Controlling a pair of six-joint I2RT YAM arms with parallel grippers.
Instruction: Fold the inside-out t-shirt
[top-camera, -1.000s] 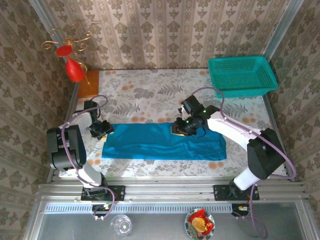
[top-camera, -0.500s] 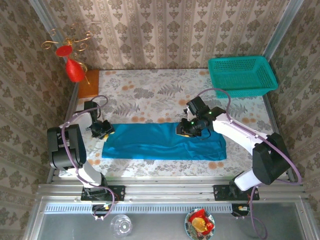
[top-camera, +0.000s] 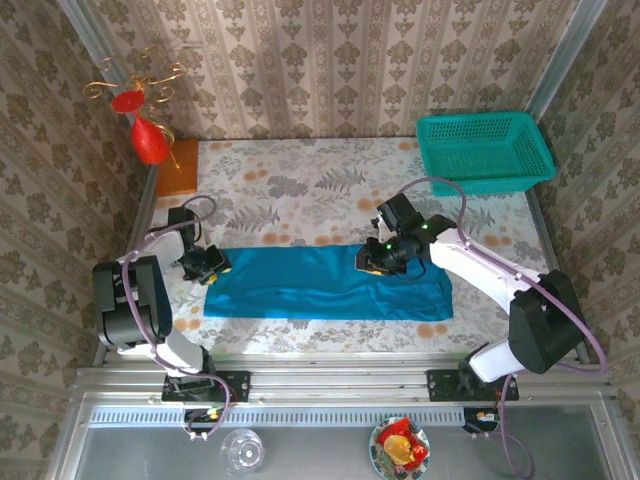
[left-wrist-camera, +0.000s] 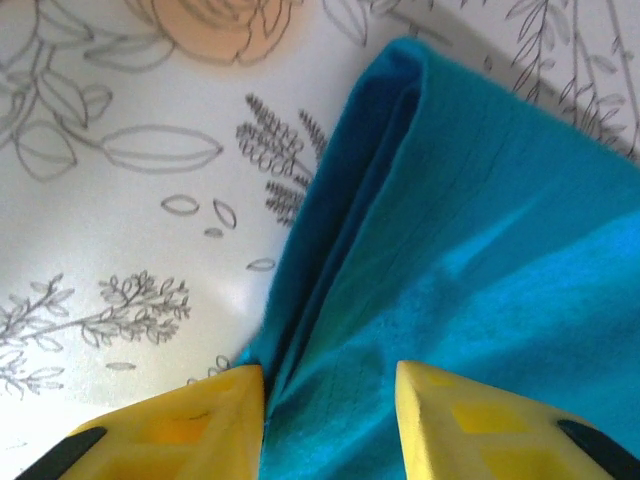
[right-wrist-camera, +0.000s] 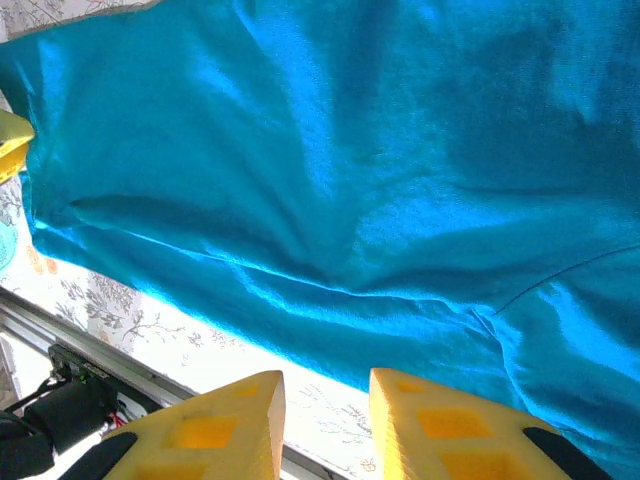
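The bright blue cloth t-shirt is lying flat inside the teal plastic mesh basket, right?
Not inside it. The bright blue cloth t-shirt is lying flat on the flower-patterned table, apart from the teal plastic mesh basket at the far right corner. The top external view shows it.

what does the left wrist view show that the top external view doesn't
The left wrist view adds a close-up: the t-shirt edge is a stack of folded layers, and the left pincer straddles it with jaws apart, one side over the floral tablecloth, the other over cloth. The top external view adds the whole t-shirt as a long flat band, the right pincer at its far edge, and the teal basket in the far right corner. Both share the t-shirt, the floral tablecloth and the left pincer.
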